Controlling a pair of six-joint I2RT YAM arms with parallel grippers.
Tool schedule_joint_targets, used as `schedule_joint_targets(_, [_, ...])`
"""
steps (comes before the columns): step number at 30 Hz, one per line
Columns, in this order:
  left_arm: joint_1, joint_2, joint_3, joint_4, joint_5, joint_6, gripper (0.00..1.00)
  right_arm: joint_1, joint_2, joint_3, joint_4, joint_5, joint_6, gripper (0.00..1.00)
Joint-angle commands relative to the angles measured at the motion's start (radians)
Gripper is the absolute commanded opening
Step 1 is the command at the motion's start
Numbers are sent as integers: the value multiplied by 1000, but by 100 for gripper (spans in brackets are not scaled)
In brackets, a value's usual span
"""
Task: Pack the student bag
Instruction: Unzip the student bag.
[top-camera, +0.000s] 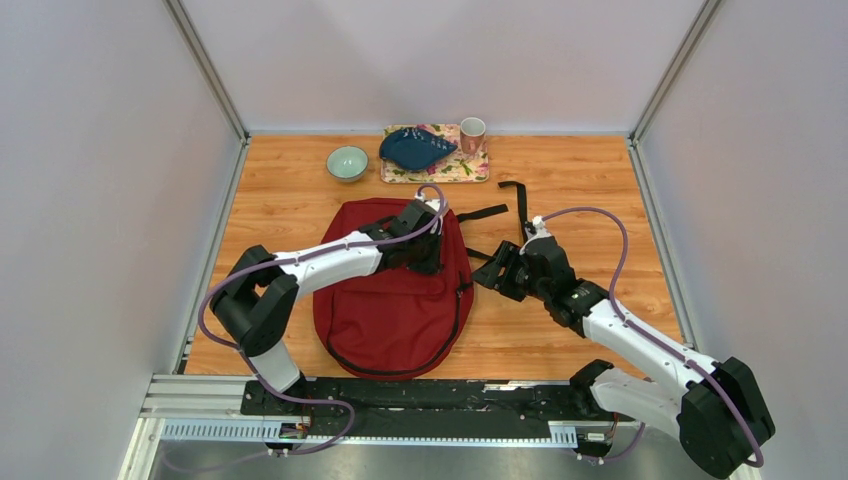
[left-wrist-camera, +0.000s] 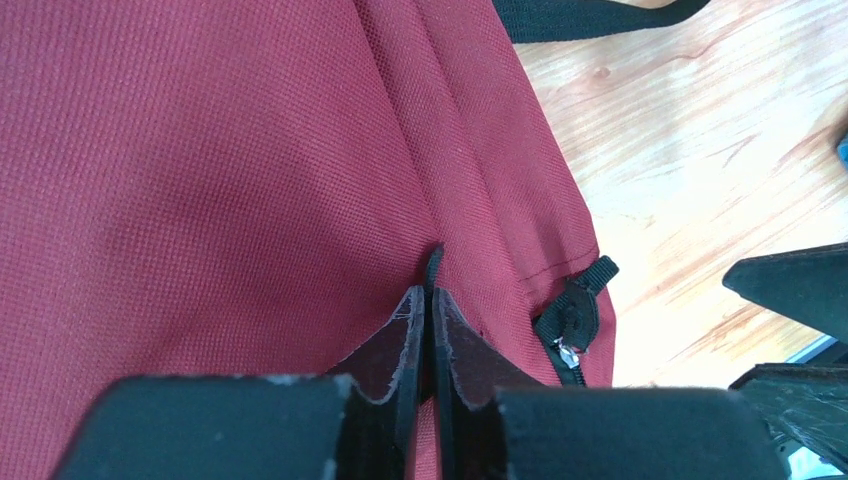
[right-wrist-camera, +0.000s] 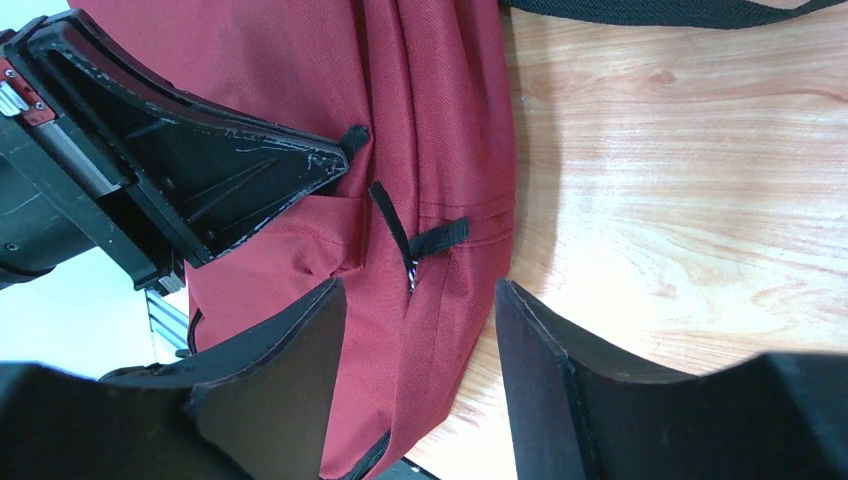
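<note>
The student bag (top-camera: 395, 300), a large dark red backpack with black zipper trim, lies flat in the middle of the wooden table. My left gripper (top-camera: 430, 260) is over its upper right part. In the left wrist view its jaws (left-wrist-camera: 428, 292) are pressed together on a thin black pull tab (left-wrist-camera: 433, 262) that sticks up from the red fabric. My right gripper (top-camera: 492, 275) is at the bag's right edge and stands open (right-wrist-camera: 418, 290), with the red fabric and a second black zipper pull (right-wrist-camera: 415, 240) between its fingers, which do not touch them.
Black straps (top-camera: 515, 205) trail from the bag's right side onto the table. At the back stand a floral tray (top-camera: 470, 168) with a dark blue item (top-camera: 415, 148) and a pink cup (top-camera: 472, 132), and a green bowl (top-camera: 347, 162). Walls enclose three sides.
</note>
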Motion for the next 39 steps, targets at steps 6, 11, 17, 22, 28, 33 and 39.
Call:
schedule_joint_targets(6, [5, 16, 43, 0, 39, 8, 0, -2, -14, 11, 6, 13, -10, 59])
schedule_joint_targets(11, [6, -43, -9, 88, 53, 17, 0, -2, -14, 20, 6, 7, -13, 59])
schedule_joint_targets(17, [5, -127, -70, 161, 55, 36, 0, -2, -12, 32, 12, -14, -13, 59])
schedule_joint_targets(22, [5, -161, -95, 172, 42, 46, 0, -2, -11, 46, 32, -60, -13, 59])
schedule_joint_targets(28, [6, -210, -145, 214, 21, 40, 0, 9, 20, 77, 110, -195, -15, 56])
schedule_joint_targets(33, [5, -231, -161, 217, -4, 39, 0, 44, 113, 120, 153, -245, -21, 53])
schedule_joint_targets(39, [6, -244, -175, 215, -15, 34, 0, 84, 227, 134, 225, -260, -1, 52])
